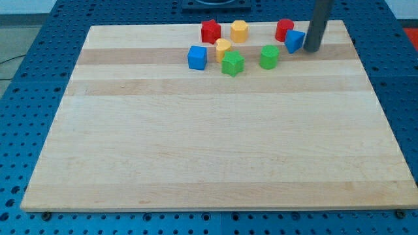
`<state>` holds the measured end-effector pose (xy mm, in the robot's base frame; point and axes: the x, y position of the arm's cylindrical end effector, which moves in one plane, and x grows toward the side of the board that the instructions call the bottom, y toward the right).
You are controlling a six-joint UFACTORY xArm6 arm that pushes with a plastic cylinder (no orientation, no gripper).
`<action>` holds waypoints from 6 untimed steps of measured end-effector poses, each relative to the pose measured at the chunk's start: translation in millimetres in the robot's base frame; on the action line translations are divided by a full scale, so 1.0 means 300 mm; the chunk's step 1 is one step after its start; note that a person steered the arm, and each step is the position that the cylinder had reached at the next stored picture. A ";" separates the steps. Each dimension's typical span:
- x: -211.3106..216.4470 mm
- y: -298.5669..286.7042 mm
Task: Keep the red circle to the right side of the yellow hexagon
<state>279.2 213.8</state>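
Note:
The red circle (283, 29) sits near the board's top edge, toward the view's right. The yellow hexagon (239, 31) lies to its left, also near the top edge. My tip (311, 49) is at the view's right of the red circle, just right of a blue block (294, 41) that lies against the red circle's lower right. The rod rises out of the view's top.
A red star (210, 31) lies left of the hexagon. A yellow block (223, 47), a blue cube (197, 57), a green star (232, 63) and a green block (269, 57) lie below them. The wooden board (209, 150) fills the view.

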 end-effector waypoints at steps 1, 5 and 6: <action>-0.071 0.036; -0.152 0.107; -0.201 0.067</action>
